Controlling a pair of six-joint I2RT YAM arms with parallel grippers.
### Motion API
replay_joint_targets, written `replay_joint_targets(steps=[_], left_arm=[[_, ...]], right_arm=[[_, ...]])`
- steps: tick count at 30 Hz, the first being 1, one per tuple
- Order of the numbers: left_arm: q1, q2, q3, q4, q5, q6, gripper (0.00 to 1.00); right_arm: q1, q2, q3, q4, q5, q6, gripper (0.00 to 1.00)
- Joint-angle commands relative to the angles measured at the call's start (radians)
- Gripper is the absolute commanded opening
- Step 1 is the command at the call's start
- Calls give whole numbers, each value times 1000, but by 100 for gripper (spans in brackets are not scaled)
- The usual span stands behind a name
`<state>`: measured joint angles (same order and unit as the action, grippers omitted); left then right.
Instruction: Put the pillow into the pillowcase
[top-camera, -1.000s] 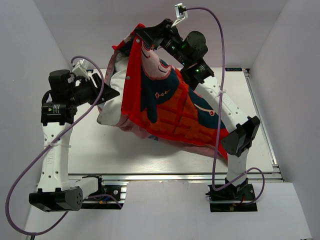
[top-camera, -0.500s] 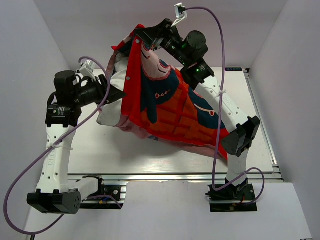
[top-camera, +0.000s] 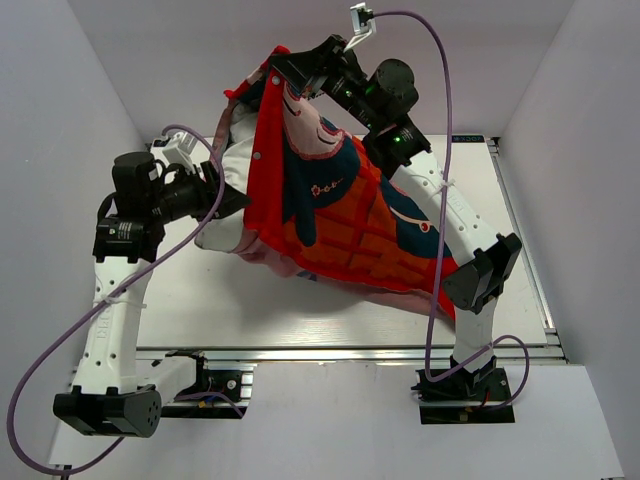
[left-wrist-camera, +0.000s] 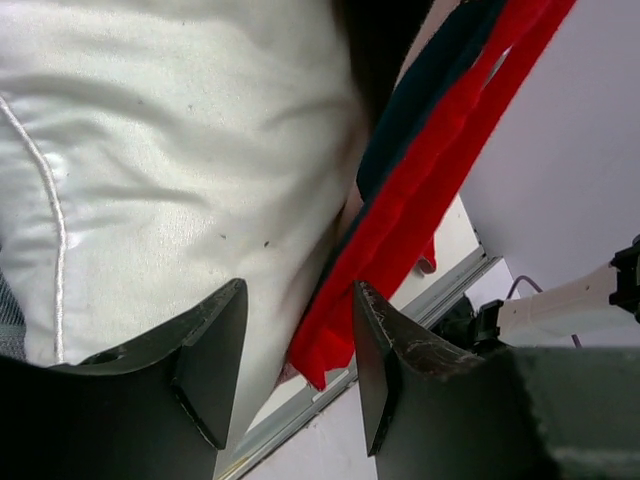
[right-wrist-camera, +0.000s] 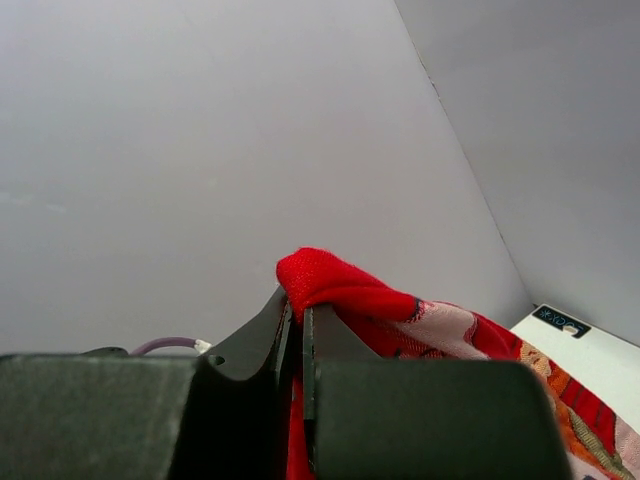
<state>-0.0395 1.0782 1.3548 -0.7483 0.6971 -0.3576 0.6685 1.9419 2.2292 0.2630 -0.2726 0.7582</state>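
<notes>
White table, pale walls

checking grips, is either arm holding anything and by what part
Right gripper pinches the pillowcase by a bunched red edge, up high. Left gripper stands open at the pillow, holding nothing.

The pale tabletop carries the pillowcase — its lower hem draped across the middle. The pillow (only its white end shows) rests just left, partly under that red cloth.
</notes>
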Motion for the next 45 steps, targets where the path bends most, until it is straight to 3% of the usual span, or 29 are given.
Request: replay_joint_targets(steps=[1, 7, 10, 11, 12, 13, 16, 18, 19, 20, 22, 23, 25, 26, 29, 31, 32, 34, 36, 38, 39, 40, 41, 42, 45], left_arm=[[-20, -11, -37, 82, 22, -13, 55], [-85, 6, -52, 152, 59, -52, 50], [-123, 19, -48, 147, 27, -55, 28], [-126, 19, -40, 136, 19, -52, 13], [-126, 20, -23, 118, -20, -43, 5], [-126, 20, 48, 37, -62, -21, 0], [-126, 35, 220, -154, -246, 8, 0], [-126, 54, 415, -233, -329, 3, 0], [-126, 61, 469, -291, -378, -15, 0], [-126, 68, 553, -321, -399, -29, 0], [-126, 77, 587, -379, -430, -55, 0], [-126, 68, 575, -393, -433, -82, 0], [-126, 51, 532, -404, -429, -102, 0], [-126, 37, 505, -401, -426, -119, 0], [-126, 0, 442, -414, -435, -147, 0], [-126, 6, 473, -465, -429, -167, 0], [-126, 11, 489, -488, -417, -170, 0], [-126, 28, 530, -583, -430, -181, 0], [-126, 49, 538, -663, -508, -182, 0], [-126, 2, 451, -669, -534, -225, 0], [-126, -10, 431, -668, -560, -256, 20], [-126, -21, 411, -669, -561, -305, 52], [-126, -29, 414, -668, -567, -329, 77], [-126, -50, 424, -668, -583, -358, 96], [-126, -78, 565, -668, -711, -443, 98]], right_arm=[[-3, -69, 72, 133, 9, 23, 0], [-3, -58, 89, 128, 10, 21, 0], [-3, -57, 87, 125, 13, 20, 0], [-3, -58, 84, 124, 16, 13, 0], [-3, -60, 80, 120, 16, -6, 0], [-3, -63, 70, 120, 16, -17, 0], [-13, -90, 5, 117, 16, -92, 0], [-26, -103, -34, 98, -9, -123, 0], [-36, -104, -40, 69, -23, -167, 7], [-41, -103, -43, 44, -37, -187, 27], [-58, -92, -27, -10, -129, -262, 49], [-72, -87, -14, -83, -201, -292, 65], [-93, -96, -31, -146, -293, -351, 77], [-104, -121, -43, -221, -356, -428, 88], [-165, -187, -124, -341, -457, -557, 89], [-204, -221, -164, -473, -539, -712, 89], [-210, -251, -192, -528, -600, -866, 89], [-211, -287, -226, -686, -609, -980, 89], [-211, -343, -322, -735, -617, -1098, 89], [-211, -388, -388, -723, -549, -1112, 89], [-211, -399, -422, -725, -528, -1154, 89], [-213, -402, -430, -731, -505, -1162, 89], [-214, -409, -434, -734, -469, -1166, 89], [-222, -412, -439, -739, -456, -1169, 89], [-250, -416, -463, -748, -432, -1157, 89]])
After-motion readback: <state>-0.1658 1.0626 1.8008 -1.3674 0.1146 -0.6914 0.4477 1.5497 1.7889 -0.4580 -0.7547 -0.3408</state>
